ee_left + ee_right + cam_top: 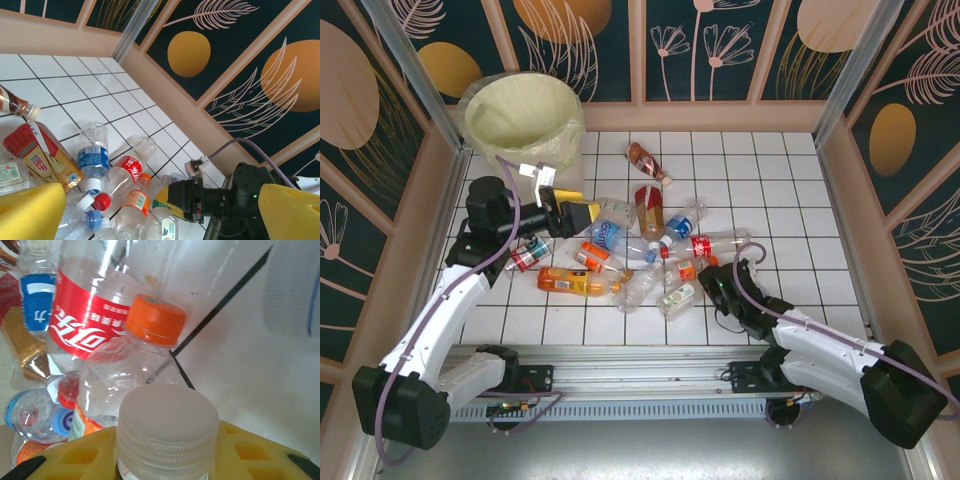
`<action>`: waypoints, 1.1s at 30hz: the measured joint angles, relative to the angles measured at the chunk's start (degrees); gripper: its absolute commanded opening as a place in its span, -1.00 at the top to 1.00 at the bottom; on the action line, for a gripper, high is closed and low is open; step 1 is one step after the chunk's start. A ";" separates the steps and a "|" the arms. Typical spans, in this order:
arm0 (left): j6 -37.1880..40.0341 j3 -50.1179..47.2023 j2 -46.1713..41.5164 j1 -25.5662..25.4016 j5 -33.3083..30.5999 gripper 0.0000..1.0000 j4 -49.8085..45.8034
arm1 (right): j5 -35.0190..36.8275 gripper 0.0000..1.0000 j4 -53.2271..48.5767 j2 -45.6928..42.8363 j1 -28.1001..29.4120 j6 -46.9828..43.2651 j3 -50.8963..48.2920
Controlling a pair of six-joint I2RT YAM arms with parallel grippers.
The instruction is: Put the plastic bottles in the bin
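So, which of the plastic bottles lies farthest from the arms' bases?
The small brown plastic bottle with the pale cap: it lies behind the heap, nearest the back wall, while the others crowd closer in.

White tiled floor (782, 172), leaf-patterned walls (728, 62)

Your colours: a bright heap of plastic bottles (640, 250) on white tiles (770, 180) crossed by dark grout lines.
You have a white bin (525, 118) with a pale yellow liner; the walls (720, 40) are dark teal with pale feather outlines and ochre discs; one clear bottle wears a red label (85, 325) with white lettering; its neighbour has an orange cap (155, 320); the nearest cap (167, 425) is milky white; another bottle carries a blue label (93, 157); the left gripper (592, 213) has yellow pads (30, 212).
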 measured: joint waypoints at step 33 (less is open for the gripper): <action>10.03 7.32 16.61 -25.88 -6.16 -0.95 -8.83 | -20.68 0.27 -12.11 2.95 -7.39 -45.18 31.65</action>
